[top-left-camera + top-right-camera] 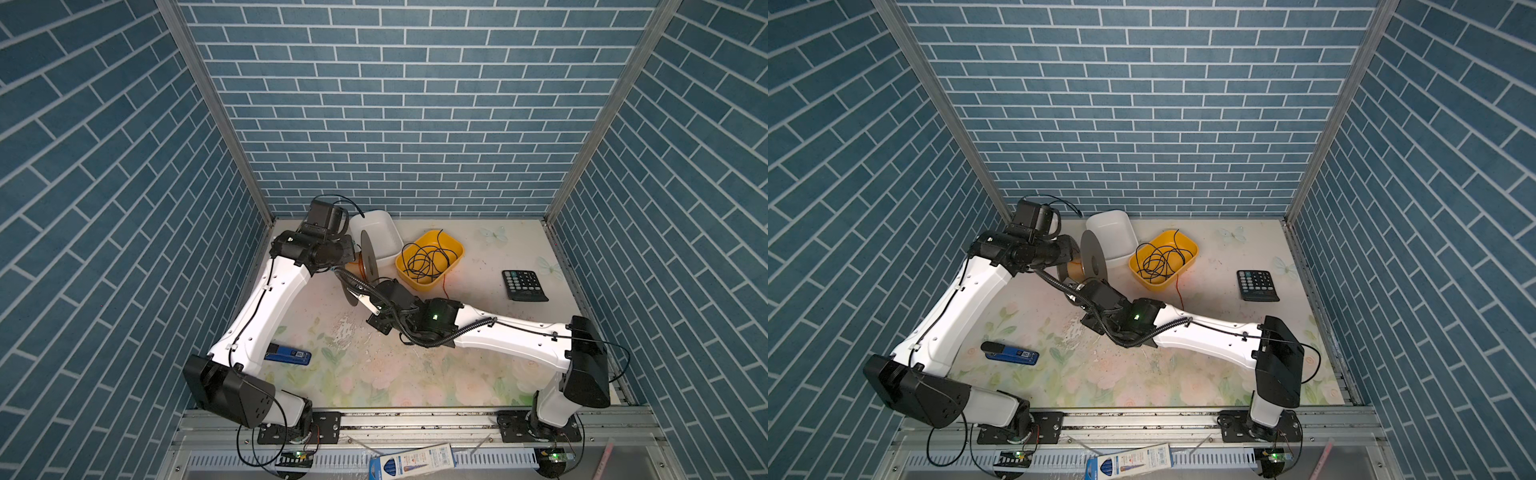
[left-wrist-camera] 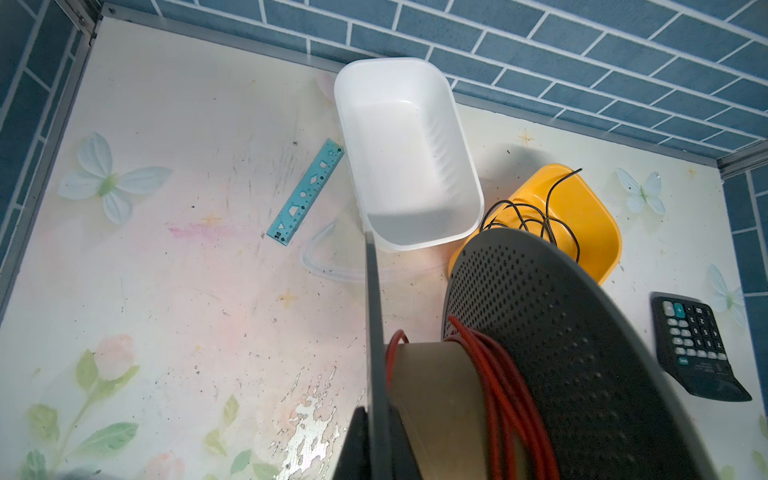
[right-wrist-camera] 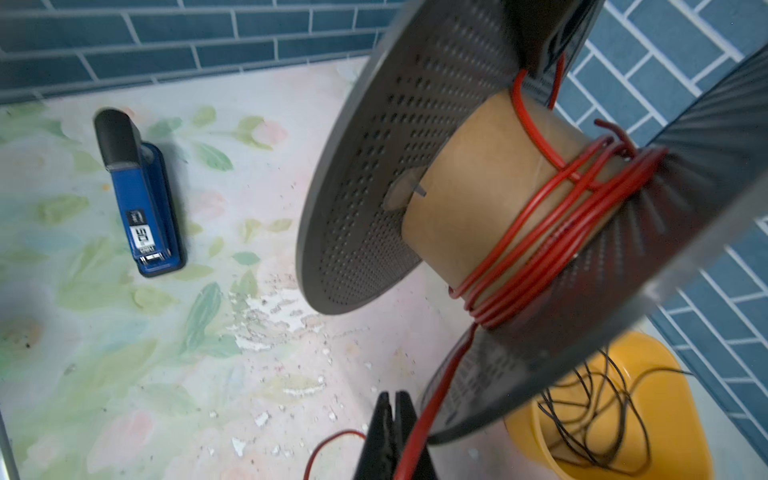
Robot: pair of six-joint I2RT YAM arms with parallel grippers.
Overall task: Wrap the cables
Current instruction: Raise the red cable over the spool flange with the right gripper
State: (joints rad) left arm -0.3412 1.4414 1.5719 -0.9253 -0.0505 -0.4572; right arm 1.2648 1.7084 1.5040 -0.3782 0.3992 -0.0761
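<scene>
The cable [image 3: 552, 232] is a red-orange wire wound in several turns round the cardboard core of a spool [image 3: 374, 166] with grey perforated flanges. My left gripper [image 2: 376, 411] is shut on the edge of one flange and holds the spool [image 1: 368, 253] off the table, near the back left. The wound cable [image 2: 498, 374] lies against the opposite flange. From the spool a strand runs down into my right gripper [image 3: 392, 395], which is shut on it just below the spool. A loose tail [image 1: 445, 286] trails over the table beside the yellow bin.
A white bin [image 1: 376, 237] stands at the back. Right of it, a yellow bin [image 1: 451, 245] holds a black wire tangle [image 1: 424, 262]. A calculator [image 1: 524, 285] lies at the right, a blue stapler [image 1: 289, 354] at the front left, and a teal ruler [image 2: 307, 193] beside the white bin.
</scene>
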